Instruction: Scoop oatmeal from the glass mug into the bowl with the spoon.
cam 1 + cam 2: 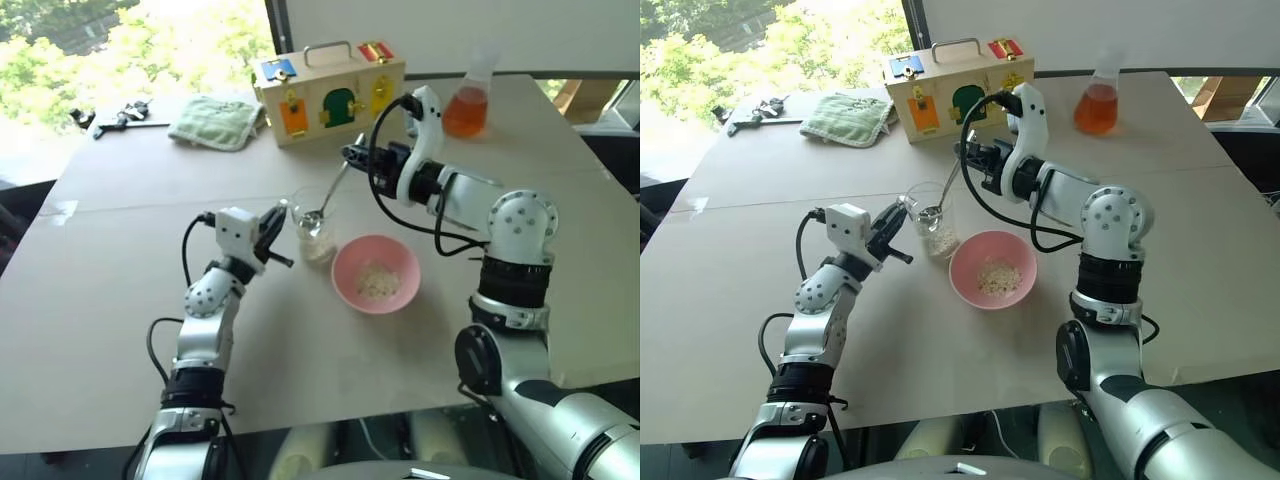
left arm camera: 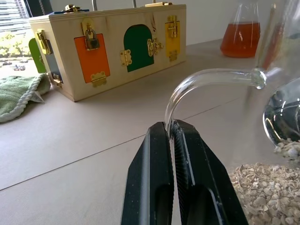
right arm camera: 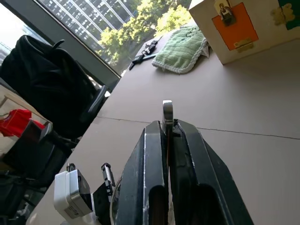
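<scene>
Left gripper (image 2: 172,129) shut tight on the curved handle of the glass mug (image 1: 313,228), with the clear handle pinched right between the two black fingers (image 2: 152,178). Right gripper (image 3: 168,129) shut too, pinching the top end of the spoon (image 1: 328,197), with a little silver tip of the handle poking out just past the fingertips. Spoon slanting down from the right jaws, its small round end sitting down inside the mug, just beyond the left jaws. Hard to tell if any oatmeal (image 2: 262,192) sits in the spoon, because the glass shines and blurs it. Seen up close in the left wrist view: a pale flaky heap at the bottom of the mug, right beside the left fingers, and the mug's far side cut off at the edge. More flakes lying in the pink bowl (image 1: 375,272), which stands near the mug on the side away from the left jaws, under and in front of the right arm. Well past both jaws, a wooden box (image 1: 330,92) with colored little doors and locks, a green cloth (image 1: 215,122) and a flask of orange liquid (image 1: 467,100), all on the pale table (image 1: 120,290). Right wrist view looking over the table to a window with trees, a dark chair to one side, and part of the left arm below the fingers.
</scene>
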